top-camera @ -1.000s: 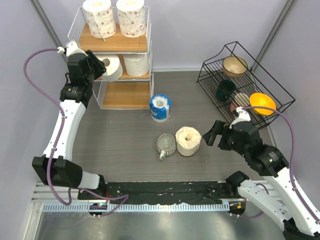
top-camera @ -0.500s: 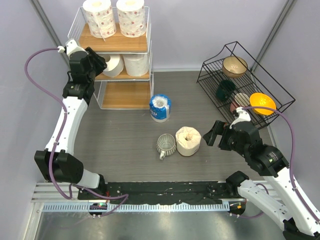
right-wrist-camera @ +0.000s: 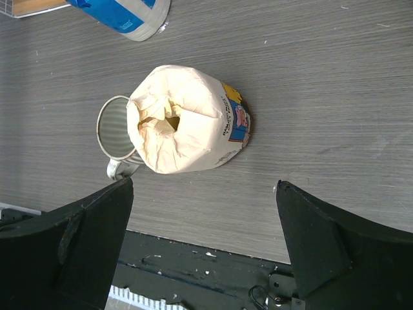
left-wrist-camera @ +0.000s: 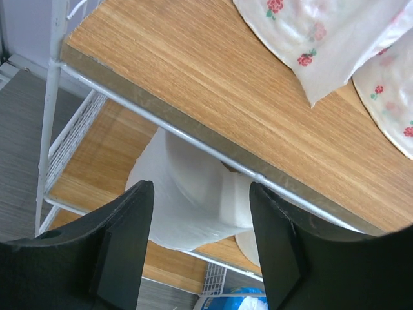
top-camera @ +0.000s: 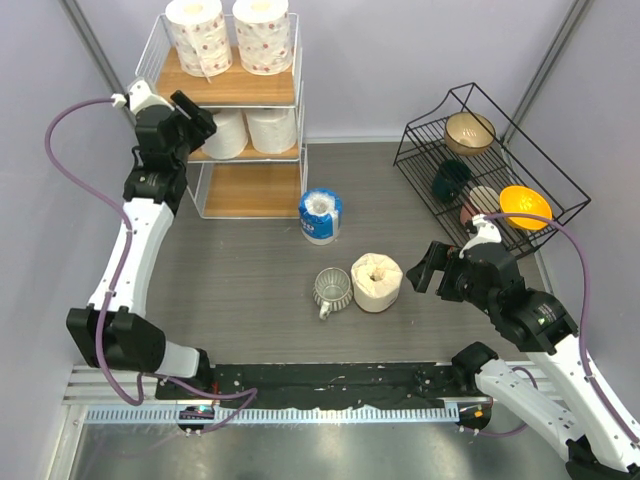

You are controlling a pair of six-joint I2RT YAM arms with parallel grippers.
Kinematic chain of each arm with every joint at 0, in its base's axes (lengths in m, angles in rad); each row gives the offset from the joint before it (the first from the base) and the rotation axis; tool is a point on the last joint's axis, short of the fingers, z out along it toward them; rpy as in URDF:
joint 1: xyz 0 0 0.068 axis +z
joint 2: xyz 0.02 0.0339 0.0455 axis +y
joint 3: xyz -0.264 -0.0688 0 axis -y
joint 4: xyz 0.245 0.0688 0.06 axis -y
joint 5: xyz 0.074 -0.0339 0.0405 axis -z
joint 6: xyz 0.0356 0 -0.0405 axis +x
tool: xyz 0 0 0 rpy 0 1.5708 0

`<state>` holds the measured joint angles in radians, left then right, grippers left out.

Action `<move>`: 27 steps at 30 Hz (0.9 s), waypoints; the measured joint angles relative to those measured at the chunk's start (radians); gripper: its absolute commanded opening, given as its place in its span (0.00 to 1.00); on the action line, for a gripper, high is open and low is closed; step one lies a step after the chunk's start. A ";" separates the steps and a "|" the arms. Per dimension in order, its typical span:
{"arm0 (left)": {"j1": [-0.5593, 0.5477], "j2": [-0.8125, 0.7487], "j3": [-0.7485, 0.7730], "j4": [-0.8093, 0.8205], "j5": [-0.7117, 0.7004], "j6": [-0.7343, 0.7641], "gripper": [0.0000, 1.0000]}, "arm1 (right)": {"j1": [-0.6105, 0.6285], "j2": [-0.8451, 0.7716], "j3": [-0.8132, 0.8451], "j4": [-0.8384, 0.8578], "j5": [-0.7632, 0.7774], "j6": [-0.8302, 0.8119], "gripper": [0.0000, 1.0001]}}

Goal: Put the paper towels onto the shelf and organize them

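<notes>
Pincer, left, agape at shelf edge, roll seemingly untouched

- The shelf stands at the far left.
- Two red-dotted rolls stand on its top board, two white rolls on the middle one.
- The left gripper is at the middle tier's left end.
- A blue-wrapped roll stands just right of the shelf.
- The cream roll sits just beside the glass mug, with the right gripper, jaws apart, near on its right.

The left arm and the right arm have long white parts and chunky black joints. A thin purple cable loops along each one. The fingers are flat and black.
</notes>
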<state>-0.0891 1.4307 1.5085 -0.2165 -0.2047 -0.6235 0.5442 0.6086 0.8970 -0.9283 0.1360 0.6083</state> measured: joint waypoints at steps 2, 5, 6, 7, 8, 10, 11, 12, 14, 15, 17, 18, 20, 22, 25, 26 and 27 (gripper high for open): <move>0.000 -0.021 -0.025 0.005 0.013 -0.002 0.70 | 0.000 0.000 0.000 -0.001 0.000 0.000 0.98; 0.000 -0.095 -0.093 0.003 0.043 -0.005 0.76 | 0.000 -0.003 0.000 -0.002 0.000 0.000 0.98; 0.000 -0.132 -0.123 0.002 0.053 -0.006 0.77 | 0.000 -0.005 0.000 -0.003 0.000 0.000 0.98; 0.000 -0.171 -0.153 0.002 0.064 -0.008 0.79 | 0.000 -0.005 0.000 -0.003 0.000 0.000 0.98; 0.000 -0.226 -0.194 -0.008 0.080 -0.013 0.80 | 0.000 -0.004 0.000 -0.003 0.000 0.000 0.98; 0.001 -0.347 -0.272 -0.024 0.125 -0.027 0.82 | 0.000 0.000 0.000 -0.002 0.001 -0.001 0.98; 0.001 -0.406 -0.309 -0.031 0.158 -0.036 0.82 | 0.000 0.003 0.000 -0.002 0.001 -0.002 0.98; 0.000 -0.458 -0.343 -0.035 0.194 -0.052 0.83 | 0.000 0.008 0.000 0.000 0.001 -0.003 0.98; -0.021 -0.545 -0.438 -0.019 0.249 -0.082 0.85 | 0.000 0.021 0.000 0.003 0.000 -0.004 0.98; -0.050 -0.582 -0.488 -0.017 0.256 -0.097 0.86 | 0.000 0.029 -0.001 0.007 0.000 -0.004 0.98; -0.150 -0.624 -0.595 -0.012 0.259 -0.114 0.86 | 0.000 0.044 -0.002 0.018 -0.001 -0.004 0.98; -0.206 -0.624 -0.639 -0.013 0.257 -0.127 0.86 | 0.000 0.050 -0.002 0.023 -0.002 -0.004 0.98; -0.304 -0.600 -0.724 -0.009 0.243 -0.154 0.86 | 0.000 0.060 -0.003 0.035 -0.008 -0.004 0.98; -0.380 -0.531 -0.791 0.005 0.214 -0.188 0.87 | 0.000 0.060 -0.004 0.045 -0.010 -0.003 0.98; -0.433 -0.425 -0.838 0.045 0.170 -0.235 0.89 | 0.000 0.059 -0.005 0.050 -0.012 -0.001 0.98; -0.442 -0.385 -0.840 0.072 0.154 -0.246 0.90 | 0.000 0.056 -0.005 0.052 -0.013 0.000 0.98; -0.449 -0.341 -0.839 0.112 0.139 -0.261 0.91 | 0.000 0.050 -0.005 0.054 -0.012 0.001 0.98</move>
<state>-0.5381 1.0893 0.6693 -0.1043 -0.0658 -0.8845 0.5442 0.6590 0.8925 -0.8745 0.1238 0.6094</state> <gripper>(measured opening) 0.884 0.979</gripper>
